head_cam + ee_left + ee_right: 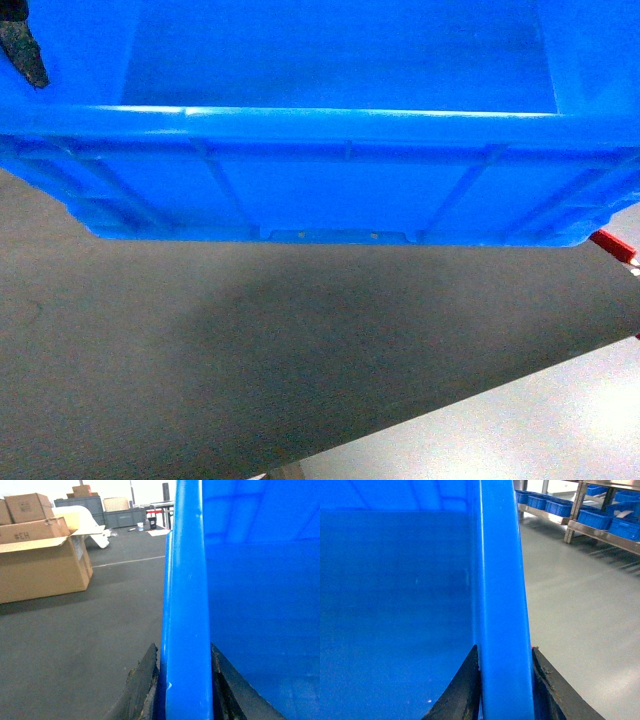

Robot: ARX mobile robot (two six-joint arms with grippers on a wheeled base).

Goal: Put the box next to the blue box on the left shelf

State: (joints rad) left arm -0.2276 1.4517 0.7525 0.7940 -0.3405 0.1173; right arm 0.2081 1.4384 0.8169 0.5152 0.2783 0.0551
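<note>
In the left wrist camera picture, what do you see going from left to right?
Cardboard boxes → dark floor → outer gripper finger → blue box rim → inside wall of the box.

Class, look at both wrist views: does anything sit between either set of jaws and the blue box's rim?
No. The left gripper and right gripper each clamp the box rim directly, nothing between.

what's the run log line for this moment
crate: lifted off floor | left pincer: clamped on rim | right pincer: clamped on rim | shelf: not reached
</note>
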